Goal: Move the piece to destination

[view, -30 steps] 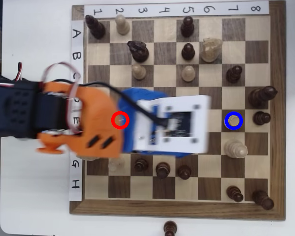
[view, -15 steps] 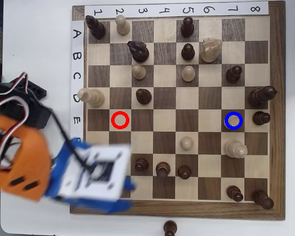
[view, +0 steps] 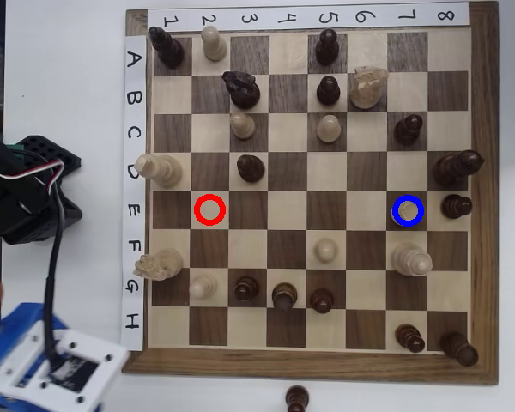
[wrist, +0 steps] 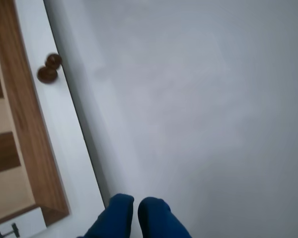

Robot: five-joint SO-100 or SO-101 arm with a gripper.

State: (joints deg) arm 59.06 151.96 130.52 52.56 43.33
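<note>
In the overhead view a small cream pawn (view: 408, 209) with a round head stands inside the blue ring on the dark square (view: 393, 225) at row E, column 7. The red ring (view: 210, 209) on the light square at row E, column 2 holds no piece. My gripper (wrist: 136, 215) shows at the bottom of the wrist view. Its two blue fingertips (wrist: 120, 214) are close together with nothing between them, in front of the bare grey surface beyond the table's edge. The pawn and both rings are out of the wrist view.
My blue arm (view: 21, 343) and its black base (view: 26, 189) sit left of the board (view: 485, 257). Several dark and cream pieces stand across the board. One dark pawn (view: 296, 399) stands off the board on the table; the wrist view shows it too (wrist: 49, 68), beside the board's wooden rim (wrist: 30, 124).
</note>
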